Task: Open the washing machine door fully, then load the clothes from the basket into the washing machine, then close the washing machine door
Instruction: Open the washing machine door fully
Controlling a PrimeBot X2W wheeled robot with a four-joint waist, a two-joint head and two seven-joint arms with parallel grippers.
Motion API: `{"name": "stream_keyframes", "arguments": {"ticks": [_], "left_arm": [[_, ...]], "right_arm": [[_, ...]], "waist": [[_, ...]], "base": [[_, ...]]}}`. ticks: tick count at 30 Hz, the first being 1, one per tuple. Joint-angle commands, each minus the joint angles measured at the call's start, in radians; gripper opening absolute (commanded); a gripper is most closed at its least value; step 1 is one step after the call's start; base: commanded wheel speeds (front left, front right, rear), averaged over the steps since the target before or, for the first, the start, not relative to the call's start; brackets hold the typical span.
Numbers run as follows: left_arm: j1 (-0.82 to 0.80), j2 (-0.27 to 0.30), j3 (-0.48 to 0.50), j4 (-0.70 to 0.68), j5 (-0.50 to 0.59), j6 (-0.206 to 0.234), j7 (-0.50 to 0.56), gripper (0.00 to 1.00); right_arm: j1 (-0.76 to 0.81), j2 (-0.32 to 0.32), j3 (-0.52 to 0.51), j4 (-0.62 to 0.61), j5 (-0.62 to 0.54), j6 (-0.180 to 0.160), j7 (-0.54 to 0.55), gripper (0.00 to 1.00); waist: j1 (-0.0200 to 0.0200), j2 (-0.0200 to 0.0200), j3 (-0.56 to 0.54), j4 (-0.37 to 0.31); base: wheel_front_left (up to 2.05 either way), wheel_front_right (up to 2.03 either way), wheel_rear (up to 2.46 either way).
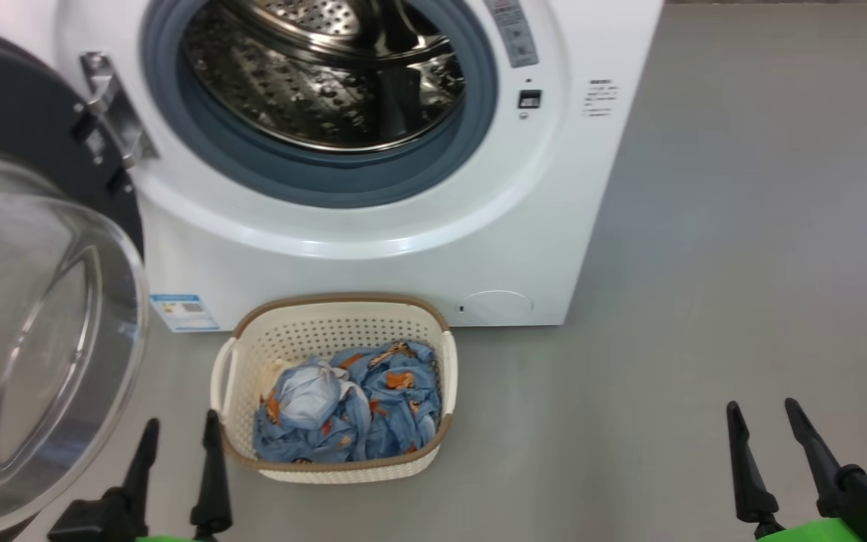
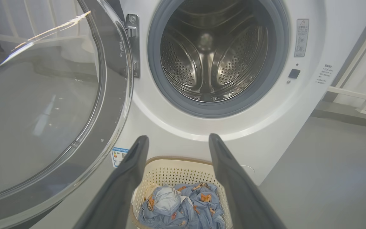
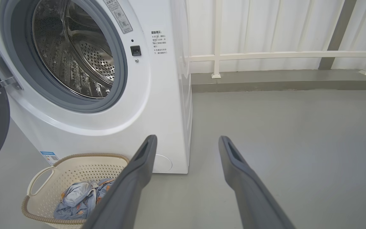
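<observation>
— Laundry check: how does the washing machine door (image 1: 42, 286) stand?

— Swung wide to the robot's left on its metal hinge (image 1: 114, 113), clear of the opening. Its clear glass bowl (image 1: 34, 376) bulges toward the head camera, with the black rim (image 1: 19, 105) behind it.

— And the washing machine (image 1: 373, 271) itself?

— It's a white front-loader on the grey floor (image 1: 704, 263). The grey rubber ring (image 1: 313, 181) and the perforated steel drum (image 1: 313, 83) are both exposed.

— Where are the clothes (image 1: 373, 414)?

— Crumpled in the basket (image 1: 343, 301): light blue fabric with orange-brown figures and a pale whitish patch toward the left. The basket stands on the floor just in front of the machine, below the opening and just right of the blue sticker (image 1: 184, 312).

— Left pincer (image 1: 181, 420)?

— It's at the lower left of the head view, between the door's bowl and the basket's left handle. Its two dark fingers are apart, with nothing between them. In its own wrist view the fingers frame the basket and the clothes.

— Right pincer (image 1: 762, 405)?

— It's at the lower right, fingers apart and holding nothing, over bare floor well apart from the basket. Its wrist view shows a white railing (image 3: 265, 55) along the wall beyond the machine.
</observation>
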Motion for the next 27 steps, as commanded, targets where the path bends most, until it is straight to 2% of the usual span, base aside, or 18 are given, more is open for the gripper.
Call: {"name": "stream_keyframes", "arguments": {"ticks": [1,7,14,21,27], "left_arm": [[-0.010,0.014,0.050,-0.011,0.033,-0.004,-0.012,1.00],[0.036,-0.011,0.131,0.017,0.076,-0.031,-0.013,1.00],[0.091,-0.026,0.211,0.007,0.084,-0.032,-0.013,1.00],[0.117,-0.026,0.235,-0.023,0.044,-0.018,-0.013,1.00],[0.134,-0.027,0.250,-0.022,0.039,-0.022,-0.013,1.00]], "right_arm": [[-0.035,-0.014,0.037,-0.028,0.001,0.001,-0.012,1.00],[-0.035,-0.014,0.057,-0.043,0.009,0.001,-0.012,1.00],[-0.019,-0.014,0.072,-0.046,0.010,0.001,-0.012,1.00],[-0.008,-0.014,0.076,-0.046,0.006,0.001,-0.012,1.00],[-0.005,-0.014,0.070,-0.049,0.002,0.001,-0.012,1.00]], "waist": [[-0.0001,-0.0001,-0.004,-0.035],[-0.0001,-0.0001,-0.018,-0.087],[-0.0001,-0.0001,-0.046,-0.133],[-0.0001,-0.0001,-0.062,-0.152],[-0.0001,-0.0001,-0.074,-0.156]], "base": [[0.00,0.00,0.00],[0.00,0.00,0.00],[0.00,0.00,0.00],[0.00,0.00,0.00],[0.00,0.00,0.00]]}}
